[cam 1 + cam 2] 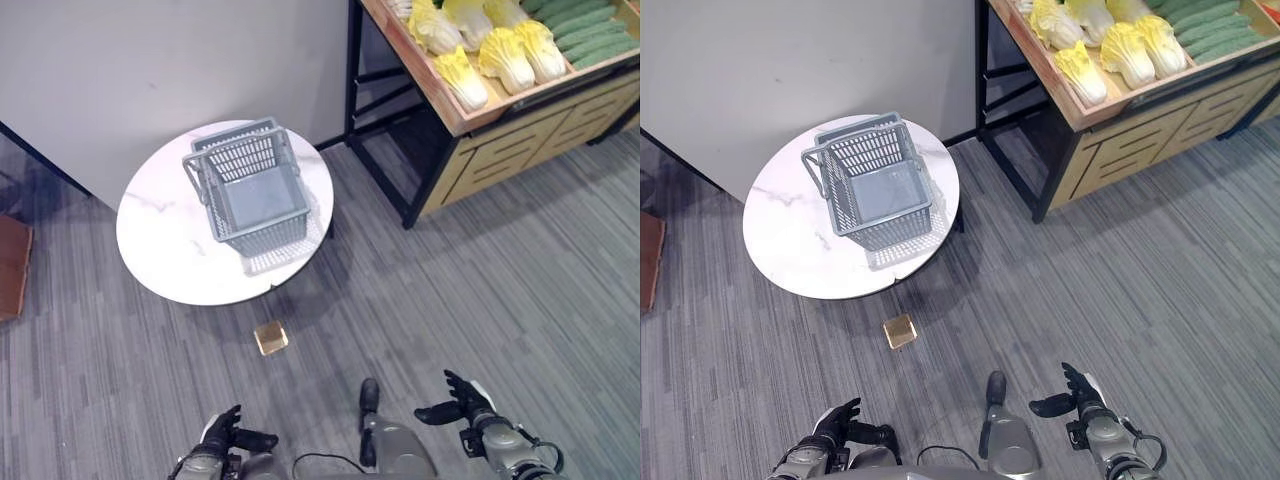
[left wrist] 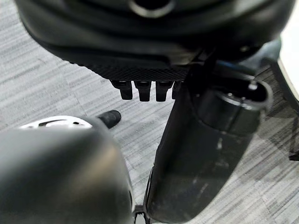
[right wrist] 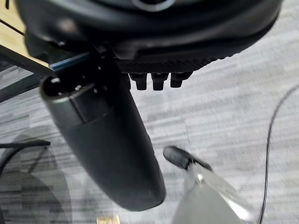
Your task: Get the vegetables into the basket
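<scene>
Grey basket stands empty on round marble worktop. Cabbages and green vegetables lie on wooden shelf, well apart from basket. Left hand and right hand hang high over carpet, fingers relaxed, holding nothing.

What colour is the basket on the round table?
Grey; the basket shows best in the left eye view.
</scene>
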Robot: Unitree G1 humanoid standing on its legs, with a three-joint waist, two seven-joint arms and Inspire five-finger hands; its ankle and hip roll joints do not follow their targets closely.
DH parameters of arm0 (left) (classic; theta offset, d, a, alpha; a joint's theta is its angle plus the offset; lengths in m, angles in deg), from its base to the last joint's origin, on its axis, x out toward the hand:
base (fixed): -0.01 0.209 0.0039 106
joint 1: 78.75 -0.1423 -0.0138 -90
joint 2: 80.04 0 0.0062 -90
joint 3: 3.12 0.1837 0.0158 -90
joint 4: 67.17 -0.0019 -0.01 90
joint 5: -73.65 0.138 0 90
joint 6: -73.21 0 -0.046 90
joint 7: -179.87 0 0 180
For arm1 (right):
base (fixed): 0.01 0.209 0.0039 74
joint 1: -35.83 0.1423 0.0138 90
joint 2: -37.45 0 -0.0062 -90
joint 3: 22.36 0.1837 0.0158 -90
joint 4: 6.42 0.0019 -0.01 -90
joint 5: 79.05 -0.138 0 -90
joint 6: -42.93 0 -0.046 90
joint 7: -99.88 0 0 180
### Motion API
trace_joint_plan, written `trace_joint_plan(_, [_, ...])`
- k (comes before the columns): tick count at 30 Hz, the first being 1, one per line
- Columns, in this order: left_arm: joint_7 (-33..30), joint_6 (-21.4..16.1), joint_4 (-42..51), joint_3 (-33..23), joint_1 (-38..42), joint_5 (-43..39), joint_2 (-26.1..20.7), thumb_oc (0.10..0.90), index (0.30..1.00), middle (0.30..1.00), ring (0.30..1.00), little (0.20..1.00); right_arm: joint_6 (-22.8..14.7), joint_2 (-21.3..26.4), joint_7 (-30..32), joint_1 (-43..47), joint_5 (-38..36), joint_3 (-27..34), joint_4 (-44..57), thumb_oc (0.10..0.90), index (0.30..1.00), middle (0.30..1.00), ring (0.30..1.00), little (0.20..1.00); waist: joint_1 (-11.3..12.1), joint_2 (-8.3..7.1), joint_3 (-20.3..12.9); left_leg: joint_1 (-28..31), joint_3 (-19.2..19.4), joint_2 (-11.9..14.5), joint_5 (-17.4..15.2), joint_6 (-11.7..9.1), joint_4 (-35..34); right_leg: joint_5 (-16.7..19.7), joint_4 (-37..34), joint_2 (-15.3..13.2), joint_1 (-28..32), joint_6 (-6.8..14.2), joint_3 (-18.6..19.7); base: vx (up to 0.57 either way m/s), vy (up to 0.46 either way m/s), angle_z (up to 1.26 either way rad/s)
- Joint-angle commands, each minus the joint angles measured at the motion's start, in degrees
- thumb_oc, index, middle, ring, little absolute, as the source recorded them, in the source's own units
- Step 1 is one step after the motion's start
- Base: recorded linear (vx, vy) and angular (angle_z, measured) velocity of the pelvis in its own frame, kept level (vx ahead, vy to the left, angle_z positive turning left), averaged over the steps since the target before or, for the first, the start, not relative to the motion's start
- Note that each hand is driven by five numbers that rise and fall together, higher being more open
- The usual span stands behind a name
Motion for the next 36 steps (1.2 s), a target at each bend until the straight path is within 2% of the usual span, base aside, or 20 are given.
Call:
trace_joint_plan(1, [-0.6, -1.09, 1.83, 0.59, 0.8, -1.6, -2.55, 0.9, 1.0, 1.0, 1.0, 1.0, -1.29, 1.64, 0.72, -2.7, 0.45, -0.51, -2.99, 0.9, 1.0, 1.0, 1.0, 1.0, -0.97, -1.72, 0.44, -3.53, 1.82, -4.98, -9.29, 4.0, 12.34, 0.49, 2.75, -6.27, 0.65, 5.64, 3.87, 0.14, -0.145, 0.42])
trace_joint_plan(3, [-0.93, -1.2, 2.5, 1.39, 0.99, -1.53, -2.45, 0.9, 1.0, 1.0, 1.0, 1.0, -0.89, 1.88, 1.34, -3.73, 0.15, 0.84, -4.6, 0.9, 1.0, 1.0, 1.0, 1.0, -0.43, -0.6, 0.63, -7.48, 5.55, -5.12, -10.14, 5.13, 4.27, -1.18, 2.16, -6.77, 3.52, 6.59, 2.52, 0.29, 0.017, 0.73])
trace_joint_plan(4, [-1.24, -1.49, 2.76, 1.78, 0.89, -1.22, -2.44, 0.9, 1.0, 1.0, 1.0, 1.0, -0.88, 1.91, 1.79, -3.99, 0.4, 1.08, -4.89, 0.9, 1.0, 1.0, 1.0, 1.0, 0.14, 0.95, 0.25, -9.55, 6.75, -4.93, -6.94, 4.7, -3.41, -2.24, 1.96, -6.37, 4.54, 7.12, 2.43, 0.43, 0.171, 0.62])
trace_joint_plan(6, [-1.03, -1.63, 2.84, 1.9, 0.44, -0.91, -2.56, 0.9, 1.0, 1.0, 1.0, 1.0, -1.01, 1.74, 1.98, -4.44, 0.87, 1.23, -4.85, 0.9, 1.0, 1.0, 1.0, 1.0, 1.22, 1.93, -0.08, -10.92, 6.52, -3.85, -2.19, 3.97, -9.46, -3.88, 1.95, -5.91, 7.77, 7.66, 3.31, 0.54, 0.222, -0.03])
trace_joint_plan(7, [-0.92, -1.63, 2.56, 1.74, 0.05, -0.89, -2.6, 0.9, 1.0, 1.0, 1.0, 1.0, -1.03, 1.59, 1.76, -4.64, 0.97, 1.42, -4.93, 0.9, 1.0, 1.0, 1.0, 1.0, 1.48, 1.74, -0.26, -10.63, 6.56, -3.75, -2.2, 3.92, -9.1, -4.6, 1.89, -6.08, 9.35, 7.83, 3.75, 0.77, 0.376, -0.74])
trace_joint_plan(8, [-0.77, -1.1, 1.87, 1.08, -0.26, 0.26, -2.93, 0.9, 1.0, 1.0, 1.0, 1.0, -0.76, 0.44, 1.41, -5.3, 1.79, 1.42, -4.91, 0.9, 1.0, 1.0, 1.0, 1.0, 1.35, 0.86, -1.54, -9.46, 8.58, -4.95, -4.22, 5.27, -8.89, -4.93, 2.15, -7.54, 11.39, 8.98, 5.39, 0.66, 0.43, -1.0])
trace_joint_plan(10, [-0.93, -1.15, 1.65, 1.27, 0.44, 1.13, -3.68, 0.9, 1.0, 1.0, 1.0, 1.0, -0.47, -0.41, 1.29, -5.1, 1.99, 1.47, -4.89, 0.9, 1.0, 1.0, 1.0, 1.0, 1.04, -1.04, -1.89, -9.53, 11.07, -7.2, -6.83, 6.82, -6.45, -0.58, 3.44, -10.32, 10.53, 10.51, 7.17, 0.54, 0.464, -0.91])
trace_joint_plan(11, [-1.03, -1.13, 2.23, 0.91, 1.21, 0.98, -5.07, 0.9, 1.0, 1.0, 1.0, 1.0, -0.51, -1.23, 1.25, -4.76, 2.23, 0.58, -4.34, 0.9, 1.0, 1.0, 1.0, 1.0, 1.06, -3.16, -2.19, -9.36, 12.86, -9.08, -9.8, 8.39, -4.41, 6.01, 4.84, -12.56, 9.69, 11.93, 8.67, 0.33, 0.315, -0.42])
trace_joint_plan(12, [-1.03, -1.13, 2.23, 0.91, 1.21, 0.98, -5.07, 0.9, 1.0, 1.0, 1.0, 1.0, -0.51, -1.23, 1.25, -4.76, 2.23, 0.58, -4.34, 0.9, 1.0, 1.0, 1.0, 1.0, 1.07, -3.17, -2.19, -9.36, 12.86, -9.08, -9.8, 8.39, -4.41, 6.01, 4.84, -12.56, 9.69, 11.93, 8.67, 0.37, 0.355, -0.04])
trace_joint_plan(13, [-1.06, -1.06, 2.14, 0.6, 1.24, 1.05, -5.59, 0.9, 1.0, 1.0, 1.0, 1.0, -0.37, -1.55, 1.17, -4.55, 2.05, 0.67, -4.19, 0.9, 1.0, 1.0, 1.0, 1.0, 1.17, -3.84, -2.52, -9.25, 13.41, -9.91, -11.11, 9.18, -3.83, 8.83, 5.46, -13.47, 9.66, 12.58, 8.53, 0.16, 0.169, 0.17])
trace_joint_plan(15, [-1.11, -1.04, 2.06, 0.61, 1.3, 1.22, -5.83, 0.9, 1.0, 1.0, 1.0, 1.0, -0.38, -1.67, 1.17, -4.42, 2.02, 0.6, -4.16, 0.9, 1.0, 1.0, 1.0, 1.0, 1.21, -4.01, -2.57, -9.11, 13.55, -10.22, -11.52, 9.47, -3.77, 9.81, 5.79, -13.69, 9.51, 12.7, 8.5, 0.13, 0.136, 0.24])
trace_joint_plan(18, [-1.08, -1.01, 1.66, 0.05, 0.96, 1.57, -6.41, 0.9, 1.0, 1.0, 1.0, 1.0, -0.37, -1.84, 0.98, -3.9, 2.07, 0.4, -3.74, 0.9, 1.0, 1.0, 1.0, 1.0, 1.67, -4.65, -3.15, -8.33, 14.17, -11.8, -13.07, 10.6, -3.85, 14.19, 6.8, -14.93, 9.77, 13.7, 7.64, 0.14, 0.142, 0.34])
trace_joint_plan(20, [-1.01, -0.97, 1.43, -0.03, 0.74, 1.76, -6.6, 0.9, 1.0, 1.0, 1.0, 1.0, -0.44, -1.91, 0.97, -3.51, 1.97, 0.21, -3.43, 0.9, 1.0, 1.0, 1.0, 1.0, 1.93, -4.61, -3.21, -7.75, 14.42, -12.14, -13.45, 11.2, -4.38, 14.82, 8.51, -15.22, 9.22, 13.69, 7.06, 0.08, 0.106, 0.2])
trace_joint_plan(24, [-0.75, -0.8, 0.99, -0.63, 0.22, 1.63, -7.03, 0.9, 1.0, 1.0, 1.0, 1.0, -0.68, -2.2, 1.02, -2.83, 1.83, -0.16, -2.47, 0.9, 1.0, 1.0, 1.0, 1.0, 2.17, -4.61, -3.08, -6.08, 15.31, -12.32, -14.53, 11.45, -5.25, 14.03, 10.15, -15.35, 7.5, 13.46, 5.27, 0.07, 0.063, -0.2])
trace_joint_plan(26, [-0.5, -0.55, 0.51, -1.05, 0.45, 1.47, -7.06, 0.9, 1.0, 1.0, 1.0, 1.0, -0.79, -2.5, 0.74, -2.25, 1.84, -0.91, -2.17, 0.9, 1.0, 1.0, 1.0, 1.0, 1.42, -3.78, -2.33, -4.44, 15.14, -11.58, -14.68, 10.76, -5.79, 9.62, 8.82, -14.24, 3.72, 12.73, 4.32, 0.1, -0.015, -0.14])
trace_joint_plan(27, [-0.52, -0.53, 0.37, -1.08, 0.59, 1.6, -7.0, 0.9, 1.0, 1.0, 1.0, 1.0, -0.86, -2.62, 0.58, -2.1, 1.82, -1.11, -2.02, 0.9, 1.0, 1.0, 1.0, 1.0, 1.0, -3.33, -1.88, -3.98, 14.71, -11.05, -14.77, 10.32, -5.67, 6.78, 7.75, -13.41, 2.23, 12.35, 4.84, 0.09, -0.048, -0.09])
trace_joint_plan(30, [-0.57, -0.53, 0.34, -1.04, 0.65, 1.79, -6.9, 0.9, 1.0, 1.0, 1.0, 1.0, -0.93, -2.8, 0.47, -1.89, 1.59, -1.46, -1.72, 0.9, 1.0, 1.0, 1.0, 1.0, 0.22, -3.19, -1.11, -3.41, 13.57, -10.54, -15.17, 9.56, -4.64, 5.95, 4.99, -13.2, 0.52, 12.32, 6.98, 0.08, -0.111, 0.13])
trace_joint_plan(32, [-0.41, -0.46, 0.23, -0.95, 0.38, 2.1, -6.91, 0.9, 1.0, 1.0, 1.0, 1.0, -0.91, -2.97, 0.2, -2.03, 1.55, -1.68, -1.35, 0.9, 1.0, 1.0, 1.0, 1.0, -0.35, -3.51, -0.76, -3.34, 11.3, -9.59, -16.25, 8.96, -1.81, 4.56, 2.16, -12.56, 0.06, 12.32, 10.39, 0.08, -0.201, 0.46])
trace_joint_plan(34, [0.22, -0.33, -0.08, -1.32, -0.21, 2.04, -6.67, 0.9, 1.0, 1.0, 1.0, 1.0, -0.69, -2.96, -0.1, -1.86, 2.18, -2.11, -1.89, 0.9, 1.0, 1.0, 1.0, 1.0, 0.41, -3.98, -1.37, -3.57, 11.41, -8.71, -15.6, 8.27, -2.0, 4.47, 0.61, -12.16, 1.08, 12.36, 9.4, 0.01, -0.219, 0.78])
trace_joint_plan(36, [0.59, -0.17, -0.39, -1.98, -1.26, 1.31, -6.03, 0.9, 1.0, 1.0, 1.0, 1.0, -0.73, -2.23, -0.12, -1.92, 2.7, -2.2, -2.38, 0.9, 1.0, 1.0, 1.0, 1.0, 1.3, -3.4, -2.7, -2.4, 11.27, -7.26, -12.93, 6.73, -5.06, 4.15, -2.31, -10.1, 3.23, 11.67, 7.9, 0.04, -0.333, 0.14])
